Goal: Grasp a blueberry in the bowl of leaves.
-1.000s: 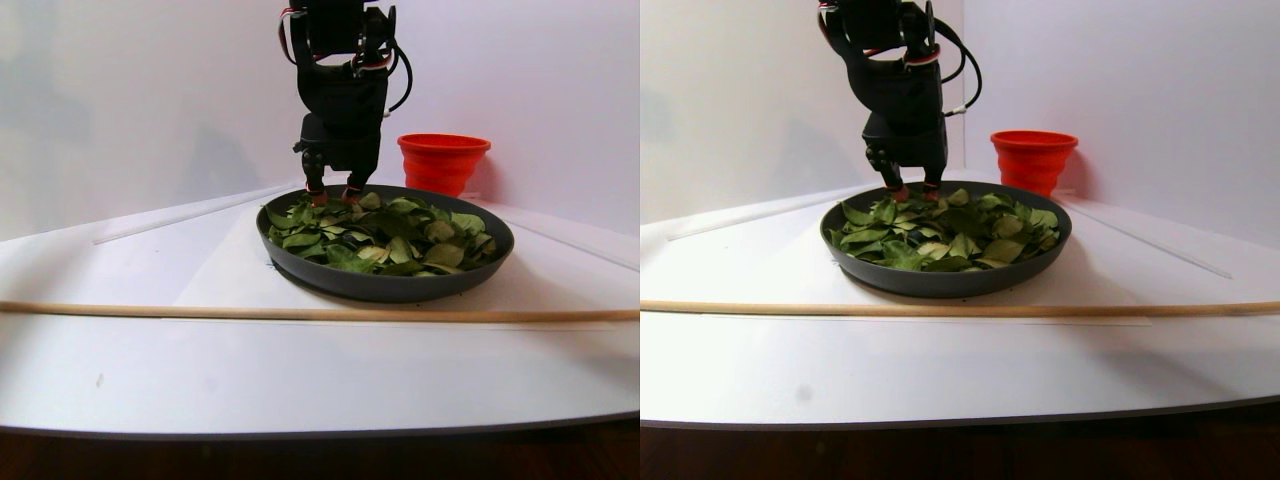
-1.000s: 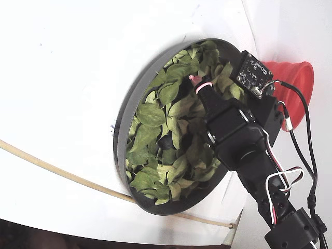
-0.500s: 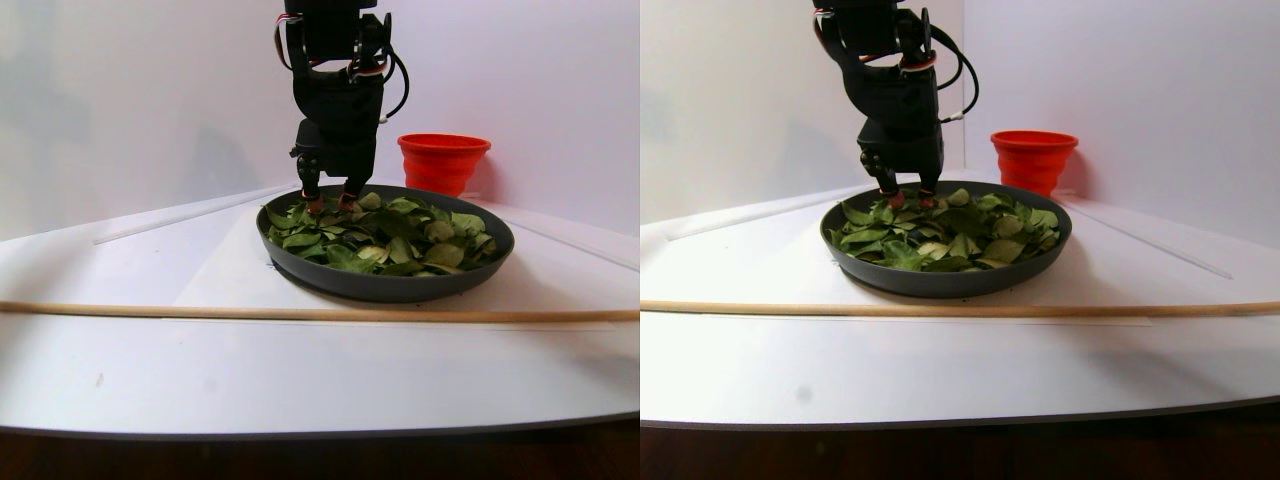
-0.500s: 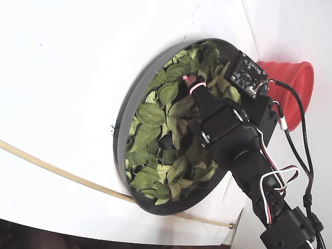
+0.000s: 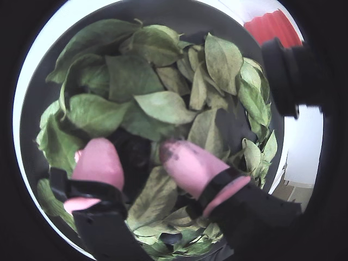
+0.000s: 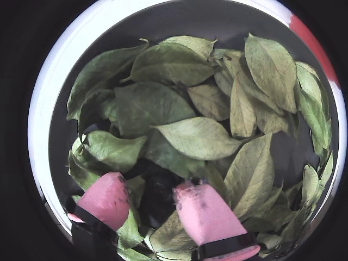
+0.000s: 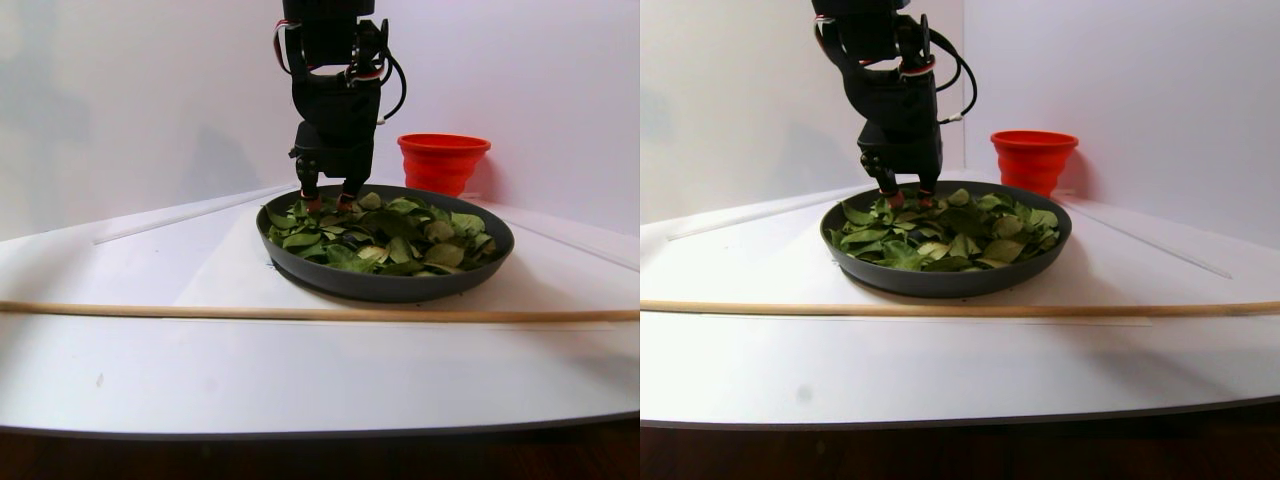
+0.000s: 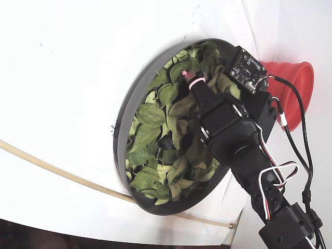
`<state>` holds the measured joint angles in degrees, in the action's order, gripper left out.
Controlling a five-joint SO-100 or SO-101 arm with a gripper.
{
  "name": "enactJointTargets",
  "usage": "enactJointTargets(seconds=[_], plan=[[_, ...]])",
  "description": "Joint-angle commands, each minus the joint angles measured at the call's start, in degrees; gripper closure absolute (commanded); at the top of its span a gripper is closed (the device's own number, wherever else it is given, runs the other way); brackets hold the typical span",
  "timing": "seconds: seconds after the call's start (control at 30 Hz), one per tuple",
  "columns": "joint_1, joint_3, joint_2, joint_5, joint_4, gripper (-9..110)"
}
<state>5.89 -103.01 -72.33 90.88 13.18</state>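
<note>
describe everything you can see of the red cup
The red cup is a small, ribbed, plastic-looking tumbler, wider at the rim than the base. It stands upright on the white table by the back wall, just behind the dark bowl in the stereo pair view. Nothing grips it; its inside is hidden.

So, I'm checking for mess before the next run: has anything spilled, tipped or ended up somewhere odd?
Nothing stands out. The leaves all lie inside the bowl, none on the table. The red cup stands upright beside the bowl, and the gripper is open over a dark gap in the leaves.
</note>
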Motion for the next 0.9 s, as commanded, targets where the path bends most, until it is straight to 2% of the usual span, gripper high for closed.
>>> enactJointTargets(seconds=[0.0,0.87], plan=[[0.4,3.3,-1.1,-0.5,0.6,85],[1.5,5.4,2.3,0.9,2.6,85]])
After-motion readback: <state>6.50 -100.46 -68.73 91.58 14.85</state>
